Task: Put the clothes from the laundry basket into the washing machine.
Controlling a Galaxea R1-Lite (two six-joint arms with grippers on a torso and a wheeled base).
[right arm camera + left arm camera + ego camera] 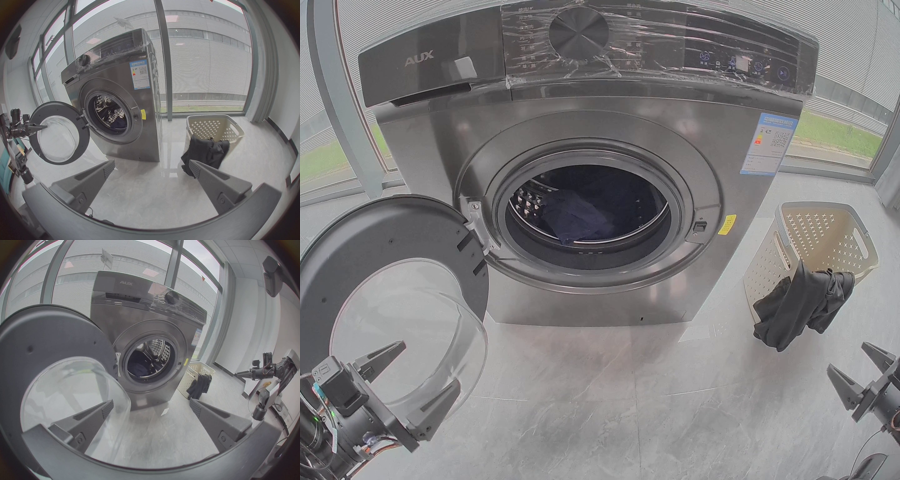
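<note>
A grey front-loading washing machine (587, 156) stands ahead with its round door (381, 262) swung open to the left. Dark clothes (575, 215) lie in the drum (147, 360). To the right stands a cream laundry basket (831, 234), and a black garment (803, 303) hangs over its front rim (204, 151). My left gripper (419, 381) is low at the left, just in front of the open door, open and holding nothing. My right gripper (862, 372) is low at the right, below the basket, open with nothing between its fingers.
Glossy grey floor tiles (600, 400) stretch between me and the machine. Large windows with metal posts (164, 59) stand behind and beside the machine. A curtain (265, 62) hangs at the far right corner.
</note>
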